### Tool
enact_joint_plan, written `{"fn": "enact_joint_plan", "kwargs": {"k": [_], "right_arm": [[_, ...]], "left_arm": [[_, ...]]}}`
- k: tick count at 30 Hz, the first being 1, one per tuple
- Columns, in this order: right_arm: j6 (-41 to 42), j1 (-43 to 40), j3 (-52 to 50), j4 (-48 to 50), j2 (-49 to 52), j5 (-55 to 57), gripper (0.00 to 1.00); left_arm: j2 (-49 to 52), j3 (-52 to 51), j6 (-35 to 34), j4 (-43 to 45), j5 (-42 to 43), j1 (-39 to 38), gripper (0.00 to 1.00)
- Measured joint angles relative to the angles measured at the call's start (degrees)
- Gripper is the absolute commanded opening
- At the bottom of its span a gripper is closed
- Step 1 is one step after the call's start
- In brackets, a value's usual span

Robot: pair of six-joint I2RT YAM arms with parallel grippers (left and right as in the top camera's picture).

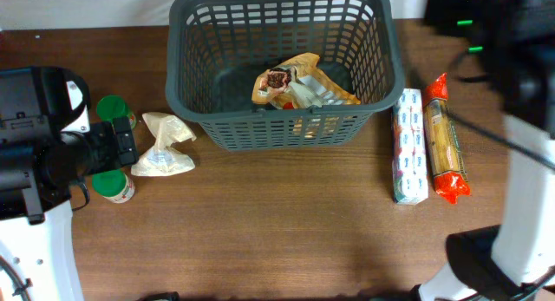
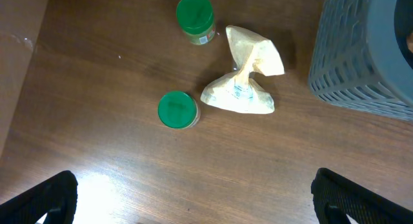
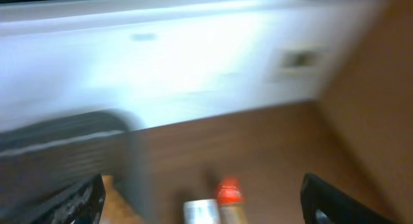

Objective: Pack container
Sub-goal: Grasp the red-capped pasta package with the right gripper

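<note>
The dark grey basket stands at the back middle of the table, with an orange snack packet inside it. My left gripper is open and empty, high over the table left of the basket. In the left wrist view it is short of two green-lidded jars and a cream bag, with the basket wall at the right. My right gripper is open and empty, raised at the back right. Its view is blurred.
A long white and blue pack and a long orange pack with red ends lie side by side right of the basket. They also show blurred in the right wrist view. A white wall runs behind the table.
</note>
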Motion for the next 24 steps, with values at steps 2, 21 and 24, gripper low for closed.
{"fn": "enact_joint_plan", "kwargs": {"k": [2,21,24], "right_arm": [[0.13,-6.34,-1.57,0.04,0.79,-0.66,0.89],[-4.57,-26.38,-50.23,14.8,19.1,-23.54,0.79],[-6.4,-26.34,-53.94,16.94,19.37,-24.57,0.79]], "left_arm": [[0.0,0.0,0.0,-0.02,0.0,0.0,0.99],[0.0,0.0,0.0,-0.2,0.02,0.0,0.99],[0.0,0.0,0.0,-0.2,0.0,0.0,0.99]]}}
